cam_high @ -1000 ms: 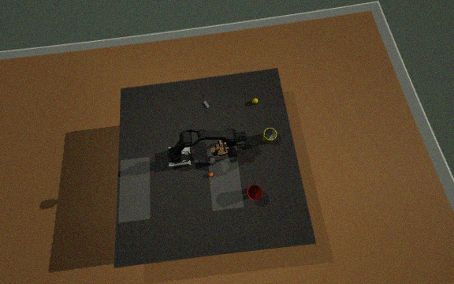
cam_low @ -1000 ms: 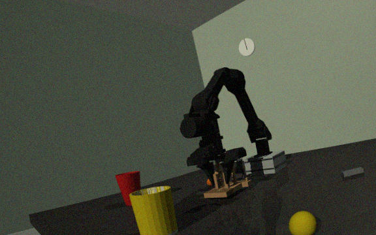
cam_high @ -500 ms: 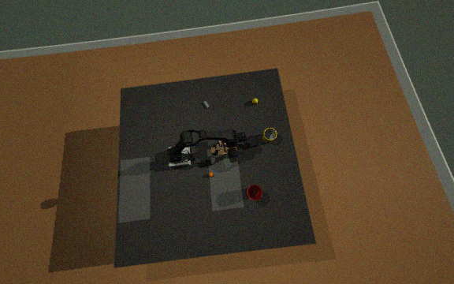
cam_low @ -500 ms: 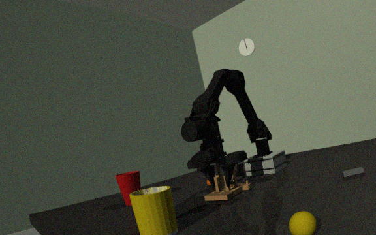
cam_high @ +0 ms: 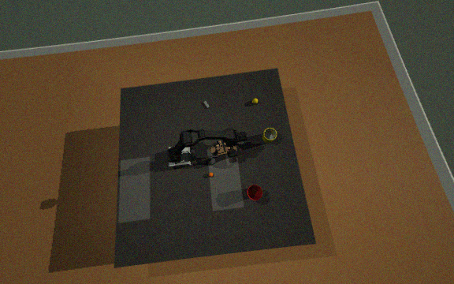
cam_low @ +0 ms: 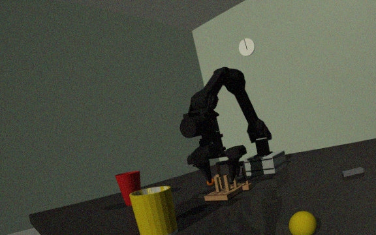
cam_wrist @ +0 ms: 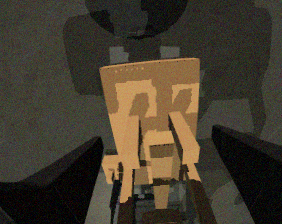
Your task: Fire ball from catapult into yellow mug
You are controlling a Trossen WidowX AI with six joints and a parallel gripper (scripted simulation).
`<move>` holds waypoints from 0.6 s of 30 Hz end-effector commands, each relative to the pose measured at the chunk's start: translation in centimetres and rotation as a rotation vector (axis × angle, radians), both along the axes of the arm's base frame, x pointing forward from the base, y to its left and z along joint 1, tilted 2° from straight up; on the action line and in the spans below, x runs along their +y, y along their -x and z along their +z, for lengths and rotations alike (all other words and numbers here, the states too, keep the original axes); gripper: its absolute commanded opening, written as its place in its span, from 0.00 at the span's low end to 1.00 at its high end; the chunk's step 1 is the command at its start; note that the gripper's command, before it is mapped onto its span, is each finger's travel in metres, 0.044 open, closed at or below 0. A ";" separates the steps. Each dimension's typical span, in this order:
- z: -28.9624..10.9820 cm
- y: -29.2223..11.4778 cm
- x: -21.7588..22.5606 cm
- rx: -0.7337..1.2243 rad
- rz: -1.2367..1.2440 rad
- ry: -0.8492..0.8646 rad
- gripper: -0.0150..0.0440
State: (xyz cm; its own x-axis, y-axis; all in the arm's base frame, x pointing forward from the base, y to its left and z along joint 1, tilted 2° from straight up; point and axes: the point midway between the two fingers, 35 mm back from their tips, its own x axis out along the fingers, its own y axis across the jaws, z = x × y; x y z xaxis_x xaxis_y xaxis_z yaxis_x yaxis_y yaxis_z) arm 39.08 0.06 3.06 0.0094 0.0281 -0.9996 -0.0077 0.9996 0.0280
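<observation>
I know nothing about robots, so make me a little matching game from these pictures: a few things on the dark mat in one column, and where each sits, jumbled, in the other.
Things:
1. yellow mug
2. red cup
3. orange ball
4. catapult

Places:
A. directly under the open gripper, between its fingers
B. on the mat beside the arm, not in the catapult
C. just past the gripper end of the arm in the top view
D. at the corner of a paler patch of the mat

Pairs: 1-C, 2-D, 3-B, 4-A
</observation>
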 end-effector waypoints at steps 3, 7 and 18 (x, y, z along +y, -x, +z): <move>8.1 0.2 -0.2 -0.036 0.002 0.001 1.00; 7.4 -0.1 -0.2 -0.048 -0.001 0.001 1.00; 10.4 0.5 -0.5 -0.031 -0.005 0.001 0.96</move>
State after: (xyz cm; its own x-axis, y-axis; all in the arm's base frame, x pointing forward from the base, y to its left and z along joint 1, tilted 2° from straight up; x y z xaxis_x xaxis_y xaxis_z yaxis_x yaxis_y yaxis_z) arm 38.75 -0.27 14.21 0.0576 0.0270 -0.9980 -0.0048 0.9996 0.0267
